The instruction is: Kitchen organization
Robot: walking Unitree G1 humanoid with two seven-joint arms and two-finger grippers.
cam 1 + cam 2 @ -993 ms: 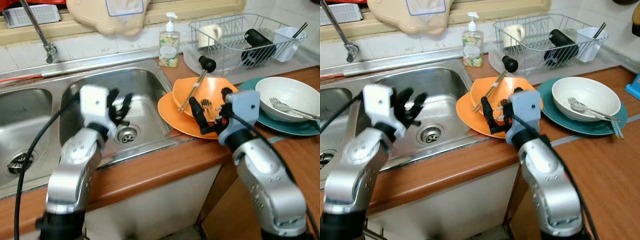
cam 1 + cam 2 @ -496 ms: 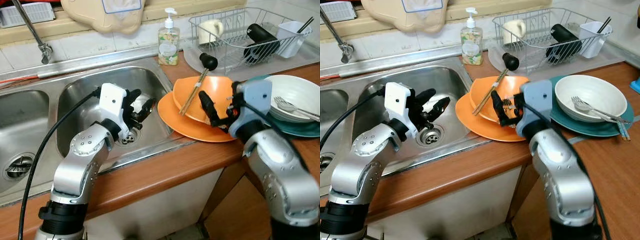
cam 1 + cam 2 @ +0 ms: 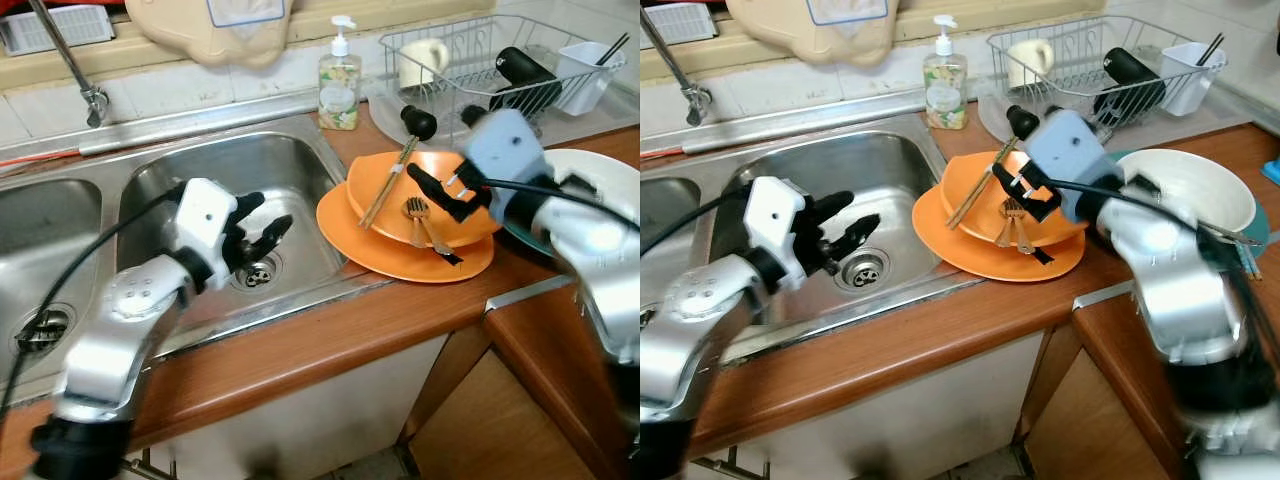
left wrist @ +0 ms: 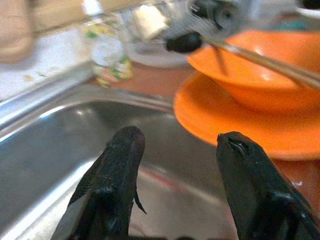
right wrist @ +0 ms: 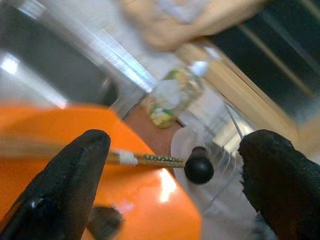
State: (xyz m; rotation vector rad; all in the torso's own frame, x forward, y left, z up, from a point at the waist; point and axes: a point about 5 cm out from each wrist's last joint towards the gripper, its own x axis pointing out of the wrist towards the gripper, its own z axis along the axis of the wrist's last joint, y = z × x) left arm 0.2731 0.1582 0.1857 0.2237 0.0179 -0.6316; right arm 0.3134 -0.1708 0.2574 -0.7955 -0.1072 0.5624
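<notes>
Orange bowl (image 3: 425,196) sits on plate (image 3: 400,255) beside sink (image 3: 210,190), w/ fork (image 3: 418,215) inside. Right gripper (image 3: 432,195) hovers over bowl, fingers spread, empty. Left gripper (image 3: 262,222) over sink, open, empty.

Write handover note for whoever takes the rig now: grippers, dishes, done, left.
Left gripper: open, empty, over the right sink basin.
Right gripper: open, empty, above the orange bowl.
Orange bowl sits on the orange plate by the sink, with a fork inside and a black-knobbed wooden utensil resting across its rim.
White bowl sits on the teal plate.
Done: nothing visibly moved.
Left: all of the dishes and utensils.
</notes>
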